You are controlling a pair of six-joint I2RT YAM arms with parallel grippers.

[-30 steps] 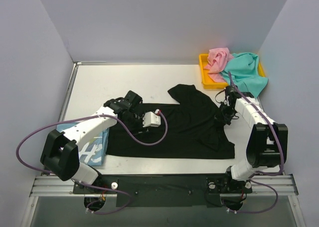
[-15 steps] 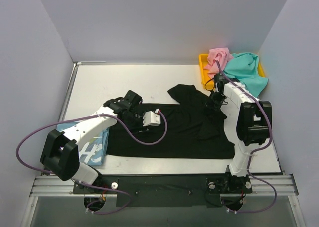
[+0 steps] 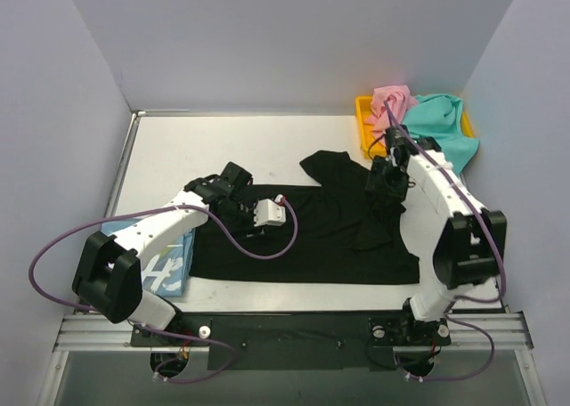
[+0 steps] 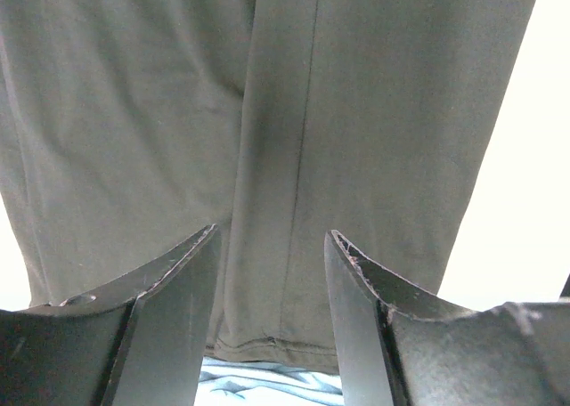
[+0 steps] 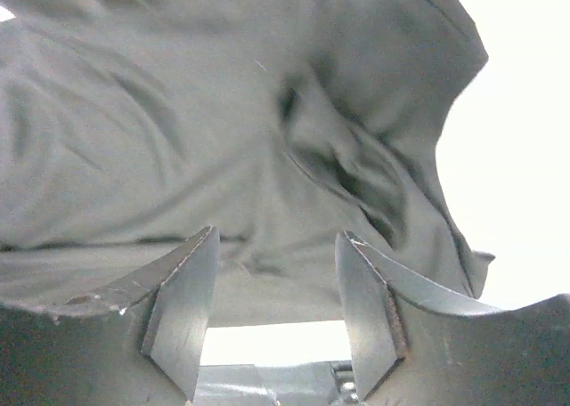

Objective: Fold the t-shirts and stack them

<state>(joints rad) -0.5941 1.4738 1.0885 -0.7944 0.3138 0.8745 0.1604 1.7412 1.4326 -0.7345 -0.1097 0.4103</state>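
Your black t-shirt (image 3: pixel 312 237) lies spread over the middle of the tabletop (image 3: pixel 223 148), long side left to right, with one sleeve sticking out flat at its far edge and folds along the right side. The left end effector (image 3: pixel 233 212) sits low over the shirt's left part. In the left wrist view its fingers (image 4: pixel 178 290) stand well apart with nothing between them, and only flat black cloth (image 4: pixel 356 112) shows beyond them. A strip of the light blue t-shirt (image 4: pixel 267 388) shows past the black hem. From above, that light blue t-shirt (image 3: pixel 169 268) with white lettering lies at the near left of the tabletop, partly under your left arm and just beside the black shirt's left edge. The right end effector (image 3: pixel 385 197) is over the shirt's rumpled far right part. In the right wrist view the fingers (image 5: pixel 183 308) are spread, holding nothing, with wrinkled black cloth (image 5: pixel 178 112) beyond them. I can't tell whether the tips touch the cloth. The pink t-shirt (image 3: pixel 390 103) and teal t-shirt (image 3: pixel 441 125) are heaped in the yellow tray (image 3: pixel 363 125) at the far right corner, pink to the left, teal spilling over the tray's right rim.
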